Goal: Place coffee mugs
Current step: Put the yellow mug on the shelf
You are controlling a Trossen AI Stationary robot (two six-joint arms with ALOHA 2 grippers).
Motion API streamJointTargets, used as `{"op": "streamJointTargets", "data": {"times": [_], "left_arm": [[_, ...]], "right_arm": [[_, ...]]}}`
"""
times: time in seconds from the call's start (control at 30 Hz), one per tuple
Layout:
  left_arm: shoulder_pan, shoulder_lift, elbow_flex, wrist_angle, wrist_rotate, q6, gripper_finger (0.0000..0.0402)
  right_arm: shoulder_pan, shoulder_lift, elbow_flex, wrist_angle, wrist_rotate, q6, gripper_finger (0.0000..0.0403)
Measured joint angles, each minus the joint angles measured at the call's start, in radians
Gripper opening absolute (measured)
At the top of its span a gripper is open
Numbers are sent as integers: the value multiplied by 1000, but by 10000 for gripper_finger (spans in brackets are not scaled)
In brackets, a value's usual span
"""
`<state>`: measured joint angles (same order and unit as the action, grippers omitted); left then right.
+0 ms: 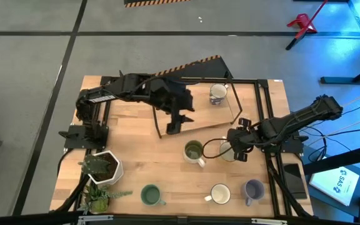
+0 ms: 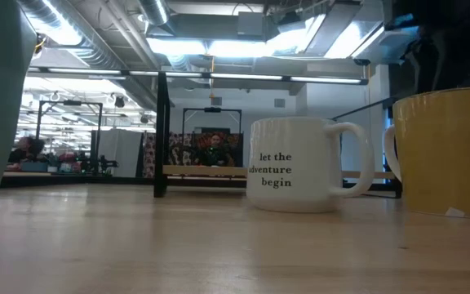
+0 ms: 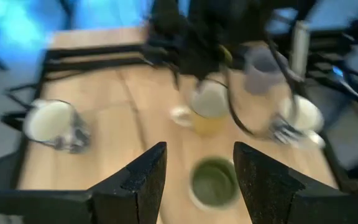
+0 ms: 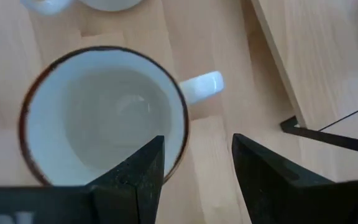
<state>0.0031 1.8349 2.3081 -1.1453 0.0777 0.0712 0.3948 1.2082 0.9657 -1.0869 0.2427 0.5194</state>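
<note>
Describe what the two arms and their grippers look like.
Both arms are dark, near black, built of jointed boxy segments. The left arm and right arm each end in a two-finger gripper. The left gripper and right gripper have flat, matte black, wedge-shaped fingers. Some white markings show.

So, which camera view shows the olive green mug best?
The high view: the olive green mug shows whole from above, handle included. The left wrist view shows mainly its opening. The right wrist view misses it; in the low view I cannot find it.
</note>
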Motion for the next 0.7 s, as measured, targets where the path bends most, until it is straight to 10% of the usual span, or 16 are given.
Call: {"op": "streamJointTargets", "data": {"times": [0.17, 0.7], "left_arm": [[15, -4, 1, 105, 195, 38, 181], [-1, 226, -2, 213, 40, 173, 181]], "right_arm": [[86, -25, 0, -3, 31, 40, 175], [371, -189, 0, -178, 188, 673, 175]]}}
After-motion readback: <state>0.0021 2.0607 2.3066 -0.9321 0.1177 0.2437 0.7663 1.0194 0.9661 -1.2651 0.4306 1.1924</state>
